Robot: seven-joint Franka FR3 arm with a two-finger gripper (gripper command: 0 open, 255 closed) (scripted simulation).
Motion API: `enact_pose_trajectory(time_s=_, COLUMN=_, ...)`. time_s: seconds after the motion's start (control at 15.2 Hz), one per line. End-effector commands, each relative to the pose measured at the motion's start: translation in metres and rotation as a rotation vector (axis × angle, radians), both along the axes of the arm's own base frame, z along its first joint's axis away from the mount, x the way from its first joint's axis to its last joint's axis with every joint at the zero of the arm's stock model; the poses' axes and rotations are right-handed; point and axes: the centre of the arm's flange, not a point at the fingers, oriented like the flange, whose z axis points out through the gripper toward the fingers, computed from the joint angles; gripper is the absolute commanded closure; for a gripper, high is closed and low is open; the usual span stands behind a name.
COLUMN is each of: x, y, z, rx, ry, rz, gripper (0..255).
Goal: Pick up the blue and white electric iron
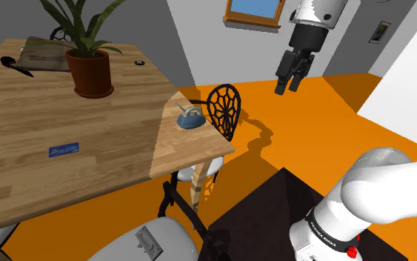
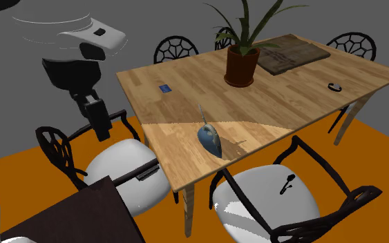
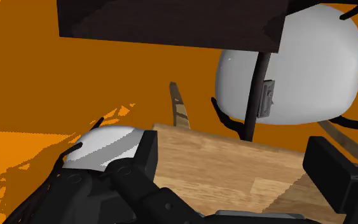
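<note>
Nothing is grasped yet. The gripper hangs in the air off the table's edge, its 2 fingers spread wide with nothing between them. The iron sits near the table's corner, at about 8 o'clock from the gripper in the shoulder view and well apart from it. By my reading, the reach, the descent, the closing and the lift are all left. Among the things on the table I count 1 iron, 1 potted plant at 10 o'clock from it, 1 blue card, 1 dark board and 1 small black object.
</note>
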Motion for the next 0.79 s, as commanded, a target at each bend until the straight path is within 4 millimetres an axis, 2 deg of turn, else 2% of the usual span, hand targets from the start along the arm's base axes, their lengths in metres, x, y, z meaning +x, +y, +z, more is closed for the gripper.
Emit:
enact_pose_trajectory(time_s=0.0, x=0.0, y=0.0, z=0.0, rx=0.0, ry=0.0, rz=0.0, gripper=0)
enact_pose_trajectory(time_s=0.4, x=0.073, y=-0.027, z=-0.034, rx=0.024, ry=0.022, rz=0.193, gripper=0)
enact_pose_trajectory(time_s=0.73, x=0.136, y=-0.038, z=-0.064, rx=0.044, ry=0.04, rz=0.353, gripper=0)
